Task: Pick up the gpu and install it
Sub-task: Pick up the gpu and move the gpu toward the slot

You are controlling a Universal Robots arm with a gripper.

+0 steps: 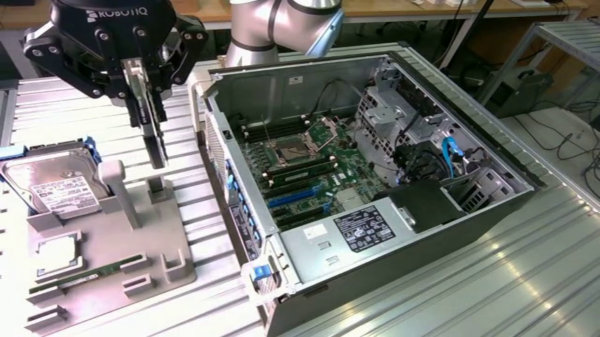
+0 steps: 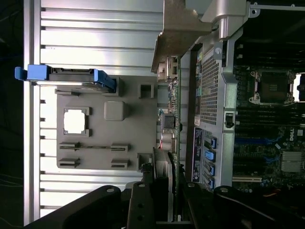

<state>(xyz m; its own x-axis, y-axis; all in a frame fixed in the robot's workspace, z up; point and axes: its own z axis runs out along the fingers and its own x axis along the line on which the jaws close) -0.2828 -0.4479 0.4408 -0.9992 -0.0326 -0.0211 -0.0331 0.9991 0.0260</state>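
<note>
As hand (image 1: 145,88) clamps gpu (image 1: 154,144), edge-on, hanging below

gpu (image 1: 154,144) in claw (image 1: 148,95) above tray (image 1: 159,263), HDD (image 1: 56,186) on tray, PC case (image 1: 272,88) to exterior view's right

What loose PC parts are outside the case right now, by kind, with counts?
gpu: 1, held in the gripper above the gray holder
hard drive: 1, standing in the holder
CPU chip: 1, in the holder
memory stick: 1, in the holder
Total: 4
</note>
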